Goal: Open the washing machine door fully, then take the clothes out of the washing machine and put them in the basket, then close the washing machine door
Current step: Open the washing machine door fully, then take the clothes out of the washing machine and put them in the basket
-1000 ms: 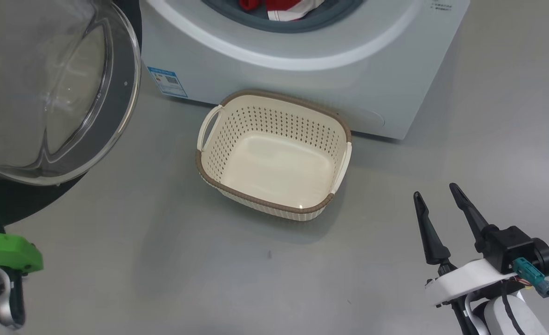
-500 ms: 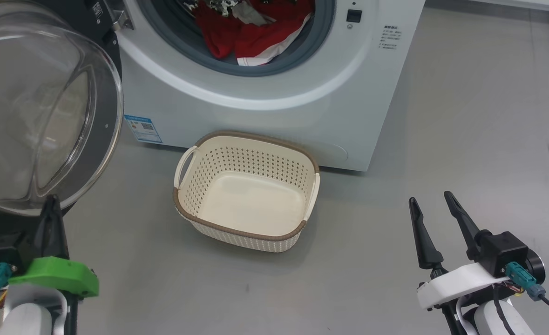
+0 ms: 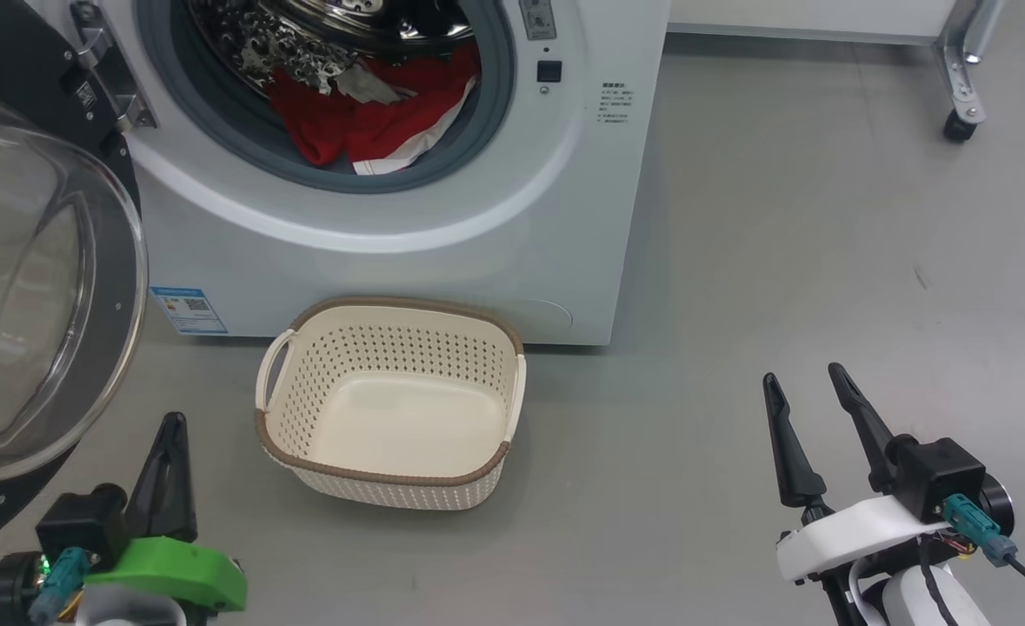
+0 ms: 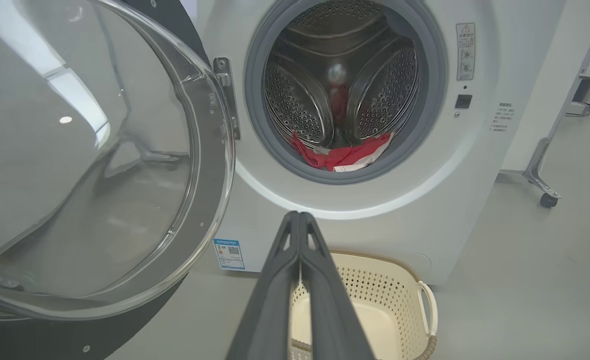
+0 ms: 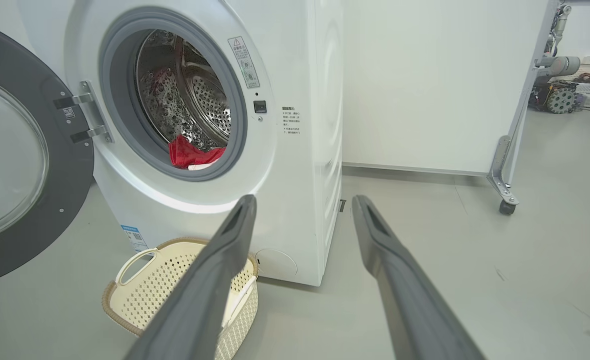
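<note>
Over the last second the head camera is raised, so the whole scene is shifted down the frame, and nothing on the floor is judged to be moved. The drum mouth of the machine (image 3: 408,252), cut off before, is now about half shown. The left gripper (image 3: 173,426), brought further into view at 7 o'clock, is pressed shut on nothing. The right gripper (image 3: 802,376), at 4 o'clock, is held spread wide and empty. The door (image 3: 34,304) is swung well out at 9 o'clock, so the opening step is judged done and unloading is next. The clothes (image 3: 364,130) are heaped low in the drum at 12 o'clock. The heap's long axis is laid from 9 to 3 o'clock, and a white-edged corner is pointed to 5 o'clock over the grey gasket. The basket (image 3: 373,476) is set mouth-up just before the machine, at 6 o'clock from the clothes. Its long axis is run from 9 to 3 o'clock between the handles, and nothing is yet laid in it.
</note>
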